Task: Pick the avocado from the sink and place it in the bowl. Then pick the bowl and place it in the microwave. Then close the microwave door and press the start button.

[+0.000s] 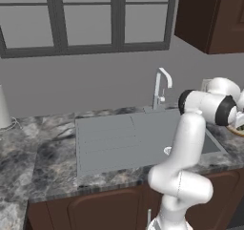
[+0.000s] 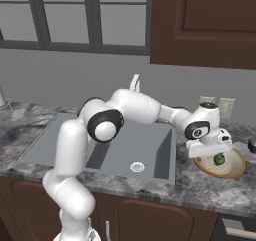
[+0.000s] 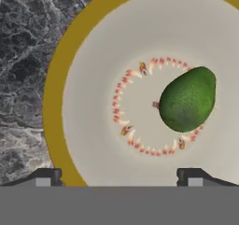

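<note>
The dark green avocado (image 3: 188, 99) lies in the cream-tan bowl (image 3: 88, 102), right of its centre, inside a ring of small red marks. The bowl (image 2: 238, 167) stands on the marble counter right of the grey sink (image 2: 125, 147), with the avocado (image 2: 218, 159) in it. My gripper (image 2: 214, 149) hovers just above the bowl, open, and nothing sits between its fingertips (image 3: 46, 177). The bowl's edge (image 1: 238, 130) peeks past my arm at the right. The microwave and its door are out of view.
The sink (image 1: 119, 138) has a white drain (image 2: 137, 167) and a curved faucet (image 1: 161, 86) at its back. A dark wall cabinet (image 2: 200, 25) hangs above the bowl. A wall outlet (image 2: 226, 106) is behind it. A small dark object (image 2: 251, 146) sits at the counter's right edge.
</note>
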Available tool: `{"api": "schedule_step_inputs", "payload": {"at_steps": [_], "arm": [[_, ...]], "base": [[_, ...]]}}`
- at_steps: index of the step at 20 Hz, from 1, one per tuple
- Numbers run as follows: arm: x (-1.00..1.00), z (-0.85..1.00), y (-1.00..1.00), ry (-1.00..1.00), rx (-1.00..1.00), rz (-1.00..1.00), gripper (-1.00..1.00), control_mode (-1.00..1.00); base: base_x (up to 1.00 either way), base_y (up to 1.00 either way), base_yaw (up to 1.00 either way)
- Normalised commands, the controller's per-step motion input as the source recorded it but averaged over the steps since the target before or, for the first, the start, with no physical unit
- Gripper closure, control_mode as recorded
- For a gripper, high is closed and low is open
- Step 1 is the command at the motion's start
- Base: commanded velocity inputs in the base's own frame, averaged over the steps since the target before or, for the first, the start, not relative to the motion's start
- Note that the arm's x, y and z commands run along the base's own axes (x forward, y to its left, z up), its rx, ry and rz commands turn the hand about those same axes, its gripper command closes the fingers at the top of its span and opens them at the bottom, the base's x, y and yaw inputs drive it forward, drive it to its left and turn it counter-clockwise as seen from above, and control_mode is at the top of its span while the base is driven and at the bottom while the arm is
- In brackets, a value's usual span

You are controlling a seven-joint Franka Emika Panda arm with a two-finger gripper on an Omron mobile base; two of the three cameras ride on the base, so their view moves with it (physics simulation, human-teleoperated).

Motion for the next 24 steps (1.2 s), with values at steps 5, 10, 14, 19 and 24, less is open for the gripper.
{"api": "schedule_step_inputs", "payload": {"at_steps": [5,10,14,19,24], "arm": [[-0.55,0.24,0.65,-0.05,-0.12,0.03,-1.00,-1.00],[0.25,0.01,0.14,0.00,-0.06,0.05,-1.00,-1.00],[0.34,-0.02,-0.04,0.00,-0.01,0.10,-1.00,-1.00],[0.51,-0.05,-0.39,0.02,0.00,0.12,-1.00,-1.00],[0.23,-0.22,-0.30,0.00,0.00,0.11,-1.00,-1.00]], "base": [[0.00,0.00,0.00],[0.00,0.00,0.00],[0.00,0.00,0.00],[0.00,0.00,0.00],[0.00,0.00,0.00]]}}
